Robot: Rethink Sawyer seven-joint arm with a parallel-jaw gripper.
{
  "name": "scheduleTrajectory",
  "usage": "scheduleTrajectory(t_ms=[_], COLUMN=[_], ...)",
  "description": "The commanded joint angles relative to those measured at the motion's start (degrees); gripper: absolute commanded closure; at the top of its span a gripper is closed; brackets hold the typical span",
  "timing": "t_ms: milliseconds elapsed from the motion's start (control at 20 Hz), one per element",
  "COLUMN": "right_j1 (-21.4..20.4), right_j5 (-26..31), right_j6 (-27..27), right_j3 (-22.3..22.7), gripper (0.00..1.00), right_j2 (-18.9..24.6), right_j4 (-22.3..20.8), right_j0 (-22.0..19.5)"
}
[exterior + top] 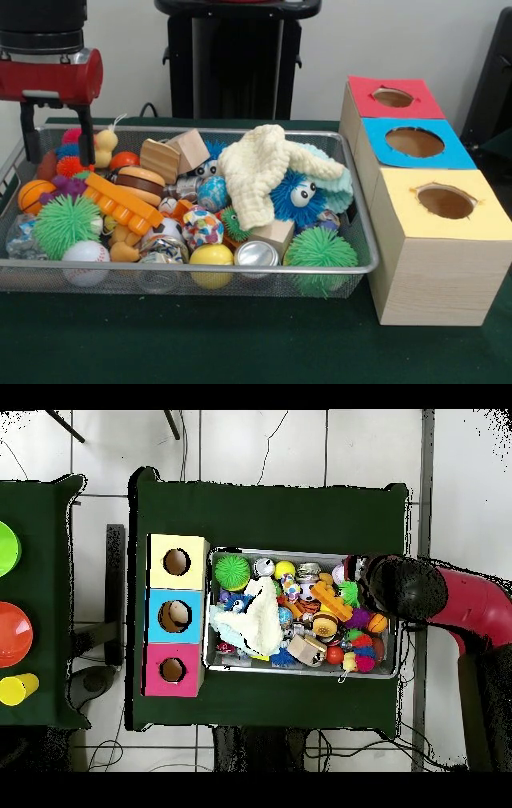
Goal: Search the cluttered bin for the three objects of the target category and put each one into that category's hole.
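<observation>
The gripper [58, 132] hangs over the bin [240, 268] at its 9 o'clock end in the front view, two dark fingers [30, 132] pointing straight down with a clear gap between them and nothing held; the tips sit just above, or perhaps touching, the heap near a red spiky ball [72, 166] and a small yellow duck [106, 144]. That upright, spread pose suits a straight drop onto a small toy from above. The bin rests on the green table [200, 344], heaped with toys: a cream cloth [260, 172] draped towards the 3 o'clock end half-covers a blue fuzzy toy [292, 196], so anything beneath it stays hidden. A green spiky ball [64, 224], a baseball [84, 260], a yellow ball [211, 258] and a tin [256, 254] line the 6 o'clock rim. Just beside the bin at 3 o'clock stand three wooden boxes, topped red [392, 98], blue [414, 142] and yellow [444, 200], each with a hole facing up, close enough for short carries. In my judgement the search is at an early stage.
</observation>
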Motion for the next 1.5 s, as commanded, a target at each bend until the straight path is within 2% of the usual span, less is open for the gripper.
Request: scheduleTrajectory(t_ms=[50,700,1100,1500], right_j1=[0.47,1.18,10.25,11.5], right_j5=[3.14,3.07,-2.35,-2.33], right_j6=[-10.24,-9.86,-9.56,-9.2], right_j3=[1.49,2.0,-1.81,-2.57], gripper=[0.0,0.0,0.0,0.0], right_j2=[3.57,3.28,2.95,3.52], right_j4=[-3.11,-3.43,-6.5,-7.72], right_j0=[-0.03,0.1,0.65,0.1])
